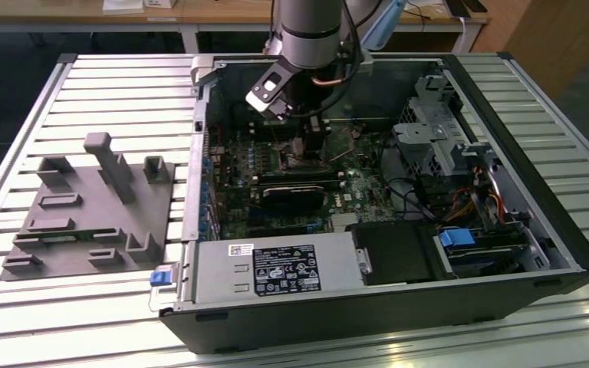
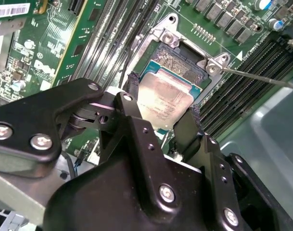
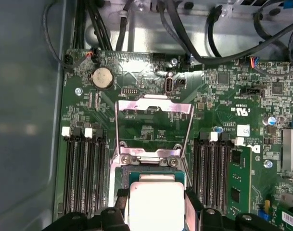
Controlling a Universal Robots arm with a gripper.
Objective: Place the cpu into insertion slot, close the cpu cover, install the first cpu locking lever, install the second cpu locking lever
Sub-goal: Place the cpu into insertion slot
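1. The pincer (image 2: pixel 163 102) has its two black fingers (image 2: pixel 131 89) drawn in against opposite edges of the chip (image 2: pixel 165 94). The chip is a flat square with a dull silver top, and the pincer holds it between them.
2. Right under the chip lies the socket (image 2: pixel 177 61), set in the green board (image 3: pixel 218 96). The chip covers the part of the socket nearest the pincer's body, and the dark field of pins past the fingertips is bare. Whether the chip touches the socket I cannot tell.
3. Just past the fingertips the cover (image 3: pixel 153 102) stands open, swung up on its hinge at the socket's far edge. The green board shows through its square window.
4. A thin metal rod (image 2: pixel 261 78) runs from a screw at the socket's corner out to one side of the pincer.
5. Long black memory slots (image 3: pixel 83 173) flank the pincer on both sides.
6. Farther out, beyond the cover, are a round coin battery (image 3: pixel 102 77) and a bundle of black cables (image 3: pixel 184 29).
7. In the exterior view the arm (image 1: pixel 310 31) reaches down into an open computer case (image 1: pixel 376 318) lying on a slatted worktop (image 1: pixel 100 77). A metal power box (image 1: pixel 264 272) sits inside the case. A grey holder tray (image 1: pixel 90 207) lies outside it, well apart from the pincer, at the exterior view's left.
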